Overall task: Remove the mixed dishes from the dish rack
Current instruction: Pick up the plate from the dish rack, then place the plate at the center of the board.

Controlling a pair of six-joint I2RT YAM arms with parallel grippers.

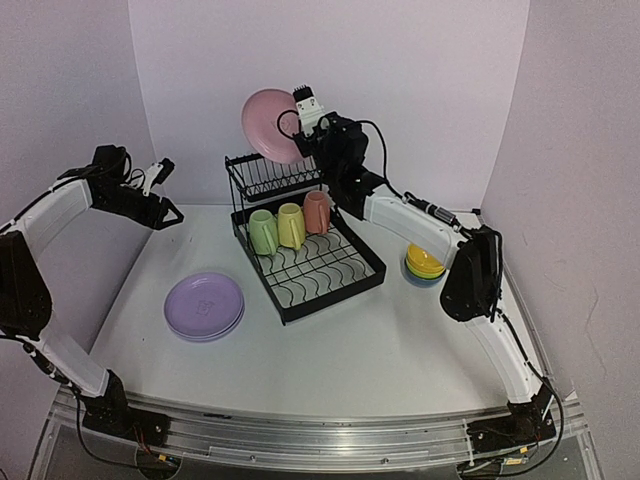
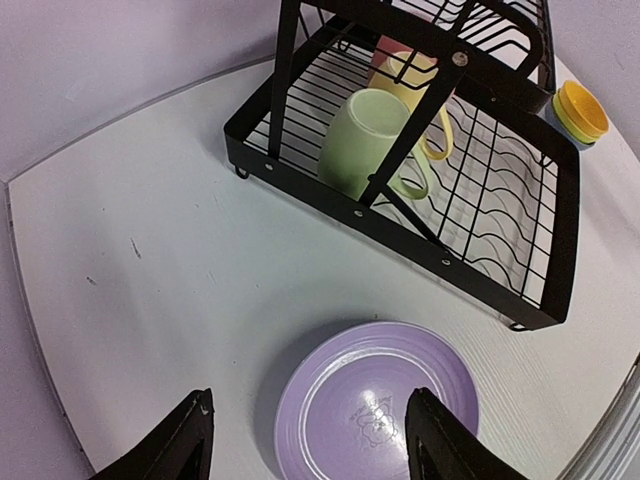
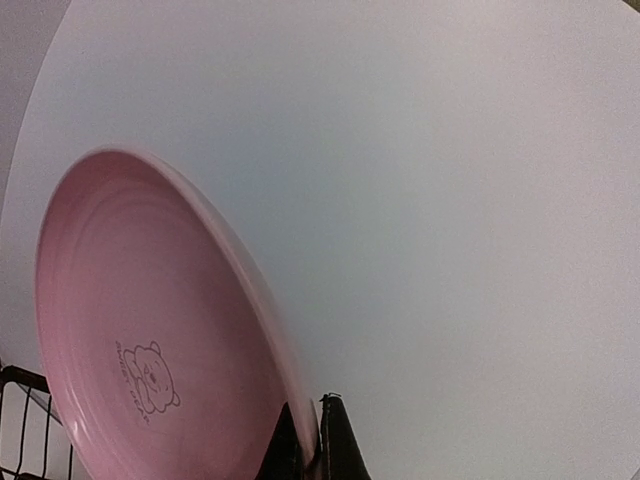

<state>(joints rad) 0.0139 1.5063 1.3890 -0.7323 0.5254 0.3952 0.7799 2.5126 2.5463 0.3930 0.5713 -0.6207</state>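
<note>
Our right fingers (image 3: 338, 442) are closed tight on the rim of the pink plate (image 3: 150, 330). They pinch it edge-on so the plate stands upright, the way it sits in the slots of the dish rack (image 1: 300, 262). The plate is at the rack's narrow upper shelf, close to the back wall. From the top view we cannot quite tell whether its lower rim has cleared the wires.

Our left fingers (image 2: 185, 440) are spread wide and hold nothing. They hang above the purple plate (image 2: 375, 410), which lies flat on the worktop (image 1: 350, 350) just left of the rack. We judge this spot to be the plate stack, so the pink one most likely goes there.

Three mugs (image 1: 290, 226), green, yellow and pink, sit in a row at the back of the rack's lower tray. The stacked bowls (image 1: 425, 262) rest on the worktop to the right, well apart from the rack.

For moving, there is little slack behind the plate because of the wall. The free room lies upward and then toward us. The front half of the worktop is open, and a path over the mugs and the rack's front edge looks safest if we lift first.
</note>
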